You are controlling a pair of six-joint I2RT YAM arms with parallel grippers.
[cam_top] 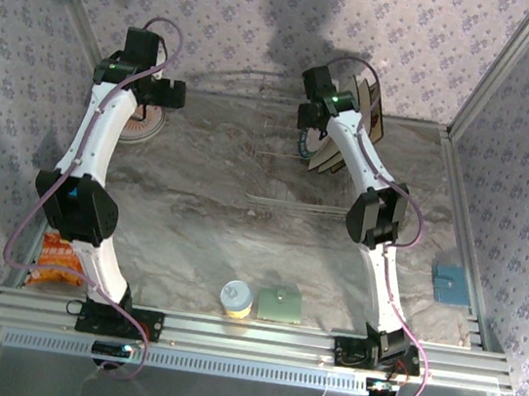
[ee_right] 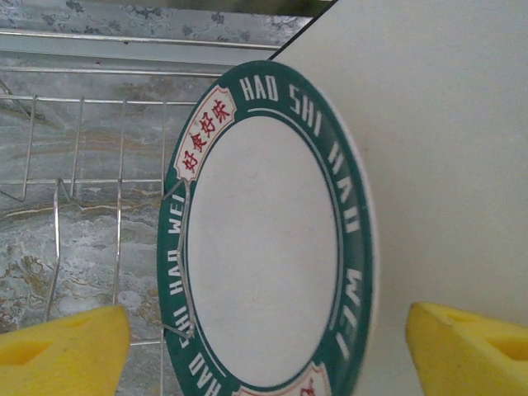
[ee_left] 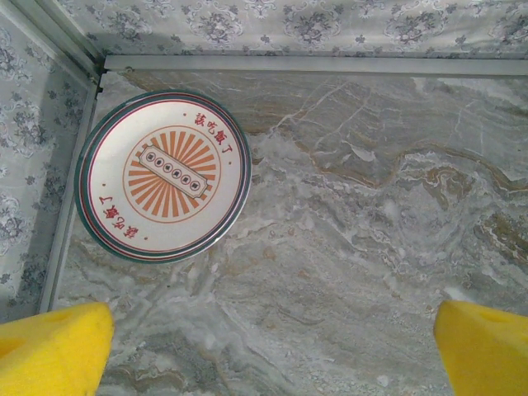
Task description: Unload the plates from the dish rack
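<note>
Standing upright in the dish rack point(ee_right: 78, 101) are plates point(ee_right: 264, 247).

Overhead rear overview; wrist views close on plates point(ee_left: 162, 176)

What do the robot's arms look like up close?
The left arm and right arm are white with chunky black joints. Purple cables loop along them, and a green light glows near the right wrist. The fingertips are bright yellow.

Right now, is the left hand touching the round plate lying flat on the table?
Apart. In the left wrist view the left hand is open, its yellow fingers over bare table, and the round plate lies clear beyond them.
</note>
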